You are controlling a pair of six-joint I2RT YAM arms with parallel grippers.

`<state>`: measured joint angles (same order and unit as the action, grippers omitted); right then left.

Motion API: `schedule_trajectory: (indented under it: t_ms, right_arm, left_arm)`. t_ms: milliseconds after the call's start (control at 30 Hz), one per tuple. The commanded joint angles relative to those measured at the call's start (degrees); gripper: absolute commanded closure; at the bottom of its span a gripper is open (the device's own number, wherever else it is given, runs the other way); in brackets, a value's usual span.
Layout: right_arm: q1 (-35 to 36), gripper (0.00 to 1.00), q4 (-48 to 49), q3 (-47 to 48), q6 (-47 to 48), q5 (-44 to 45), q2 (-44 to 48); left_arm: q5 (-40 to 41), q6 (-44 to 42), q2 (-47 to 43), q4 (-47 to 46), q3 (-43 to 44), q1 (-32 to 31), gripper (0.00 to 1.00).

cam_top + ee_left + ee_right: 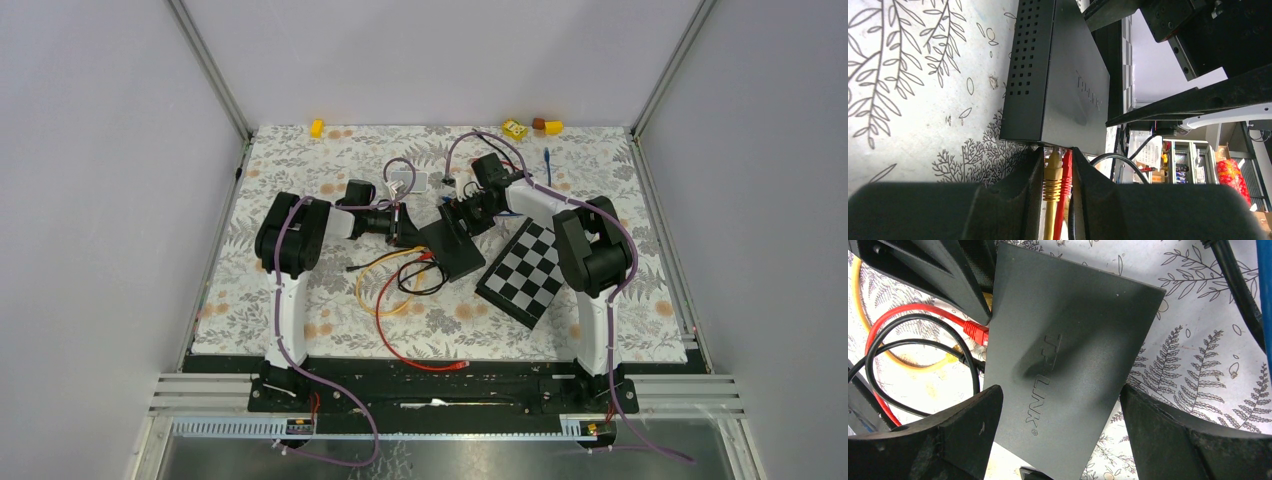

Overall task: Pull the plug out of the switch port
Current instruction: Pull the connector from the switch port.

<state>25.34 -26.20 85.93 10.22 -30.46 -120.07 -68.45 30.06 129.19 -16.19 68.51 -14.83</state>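
The switch (455, 250) is a flat, matte black box with sharp edges. It lies near the middle of the table on a mat (300, 170) printed with grey ferns and leaves. One narrow side is perforated with rows of small square vent holes, and raised lettering runs across the smooth top.

My left gripper (1057, 155) is at the port side. Its dull black, chunky fingers (1018, 190) stand close together with a yellow plug (1052, 175) and a red plug (1066, 175) side by side in the narrow slot between them. Both plugs have ribbed rubber boots and are seated in the switch. The fingers look tight against the boots, but I cannot tell whether they are squeezing yet.

My right gripper (1060, 390) is spread wide, one blunt, scuffed finger on each long side of the switch, with the box lying between them. I cannot tell whether the pads touch its sides.

A thin, glossy black cable (923, 347) loops on the mat by the ports, beside the red and yellow leads. A rigid black-and-white checkerboard (525, 272) lies flat just beside the switch, on my right.
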Motion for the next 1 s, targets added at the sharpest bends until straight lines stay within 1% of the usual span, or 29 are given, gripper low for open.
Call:
schedule_trajectory:
  t_ms: [0,333,500,567,667,800,967]
  right_arm:
    - [1.20,0.07,0.36,-0.56,-0.81,-4.48,-0.25]
    - [1.18,0.07,0.36,-0.35,-0.81,-4.65,-0.33]
    - [1.13,0.07,0.35,-0.42,-0.73,-4.63,-0.67]
    - [1.16,0.07,0.36,-0.34,-0.64,-4.62,-0.82]
    - [1.14,0.07,0.36,-0.18,-0.72,-4.85,-1.04]
    - [1.20,0.07,0.55,-0.36,-0.77,-4.23,-0.45]
    - [1.35,0.03,3.89,-1.75,-2.72,-0.11,2.55]
  left_arm:
    - [6.92,-3.43,4.82,3.54,-2.06,-1.87,0.79]
    - [5.24,-5.07,4.80,1.17,-3.29,-1.43,0.81]
    - [4.06,-5.20,4.85,0.16,-3.70,-1.29,0.76]
    - [4.06,-5.09,5.06,0.15,-3.72,-1.25,0.76]
    - [4.20,-4.09,5.48,-0.02,-3.40,-1.17,0.78]
    - [4.57,-2.57,5.95,-0.03,-3.06,-1.08,0.84]
    - [5.41,-1.46,6.42,0.77,-2.55,-0.86,0.92]
